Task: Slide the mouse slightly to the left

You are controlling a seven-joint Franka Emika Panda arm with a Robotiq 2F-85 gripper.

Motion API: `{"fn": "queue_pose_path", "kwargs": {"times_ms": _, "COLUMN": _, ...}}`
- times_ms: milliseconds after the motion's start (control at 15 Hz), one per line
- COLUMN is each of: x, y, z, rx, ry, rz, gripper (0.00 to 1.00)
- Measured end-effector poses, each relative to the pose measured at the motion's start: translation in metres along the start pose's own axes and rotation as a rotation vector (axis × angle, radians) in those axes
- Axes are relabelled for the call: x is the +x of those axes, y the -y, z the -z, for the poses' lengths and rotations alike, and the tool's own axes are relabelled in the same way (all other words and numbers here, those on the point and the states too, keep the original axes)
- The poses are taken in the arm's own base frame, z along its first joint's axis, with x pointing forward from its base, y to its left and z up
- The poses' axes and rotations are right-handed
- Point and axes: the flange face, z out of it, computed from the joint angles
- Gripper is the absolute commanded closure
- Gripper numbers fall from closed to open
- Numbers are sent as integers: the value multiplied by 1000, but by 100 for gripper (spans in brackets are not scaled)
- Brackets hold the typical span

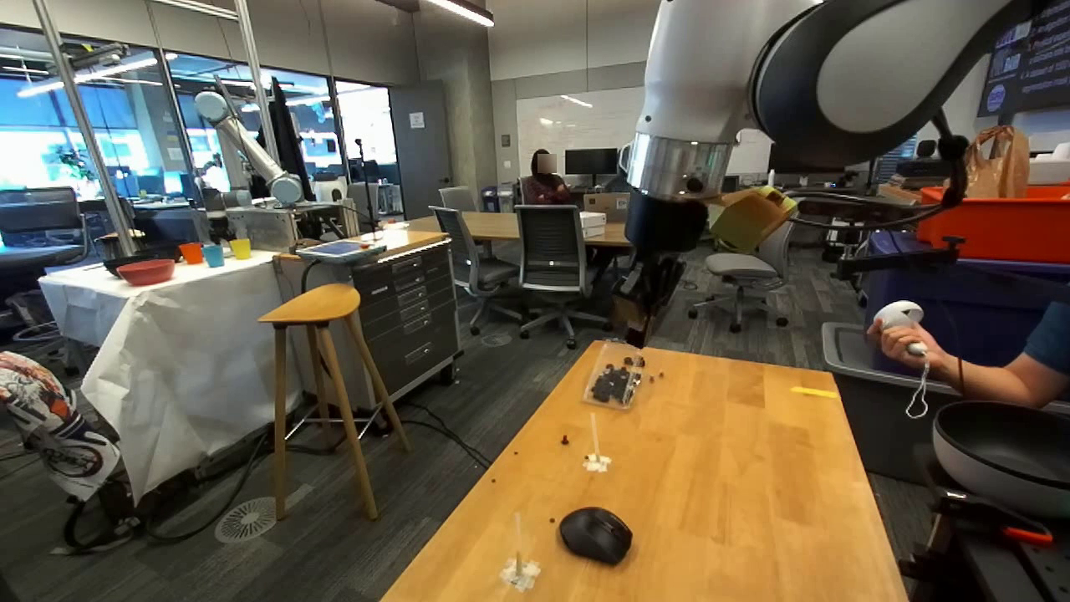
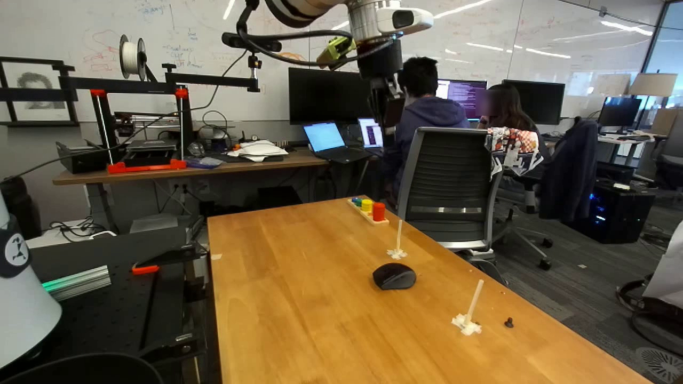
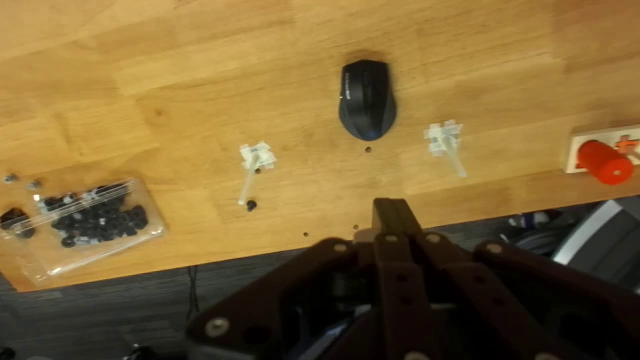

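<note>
- Black, domed, oval computer mouse (image 3: 367,100): resting on the honey-brown wooden tabletop (image 2: 288,266), near two thin whitish rods (image 3: 454,157) taped upright, touching neither.
- Probably light, stiff and slippery; a low push against its flank should beat pinching the sloping dome.
- Black two-fingered gripper (image 3: 396,215): hangs well apart from the mouse, jaws clenched together, nothing visible between.

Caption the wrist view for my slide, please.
Gripper shut, clear of the black mouse on a wooden table; plastic box at lower left.

Window panes (image 1: 364,109) blaze white; glare streaks the whiteboard (image 2: 480,29); the wrist view's gripper (image 3: 397,210) is dim, unfocused.
</note>
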Motion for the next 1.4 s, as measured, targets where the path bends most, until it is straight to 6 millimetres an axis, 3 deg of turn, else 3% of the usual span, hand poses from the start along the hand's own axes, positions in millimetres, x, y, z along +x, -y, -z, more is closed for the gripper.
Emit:
{"fn": "queue_pose_path", "kwargs": {"times_ms": 200, "x": -9, "y": 7, "z": 12, "rx": 122, "ry": 16, "rz": 25, "gripper": 100}}
{"fn": "queue_pose_path", "kwargs": {"times_ms": 267, "x": -12, "y": 9, "z": 14, "rx": 151, "ry": 22, "rz": 32, "gripper": 94}}
{"fn": "queue_pose_path", "kwargs": {"times_ms": 333, "x": -14, "y": 9, "z": 16, "rx": 177, "ry": 28, "rz": 39, "gripper": 73}}
{"fn": "queue_pose_path", "kwargs": {"times_ms": 400, "x": -15, "y": 9, "z": 16, "rx": 189, "ry": 33, "rz": 43, "gripper": 91}}
{"fn": "queue_pose_path", "kwargs": {"times_ms": 533, "x": -17, "y": 6, "z": 15, "rx": 186, "ry": 46, "rz": 40, "gripper": 75}}
{"fn": "queue_pose_path", "kwargs": {"times_ms": 600, "x": -18, "y": 4, "z": 14, "rx": 184, "ry": 50, "rz": 38, "gripper": 73}}
{"fn": "queue_pose_path", "kwargs": {"times_ms": 1400, "x": -19, "y": 4, "z": 14, "rx": 183, "ry": 54, "rz": 38, "gripper": 73}}
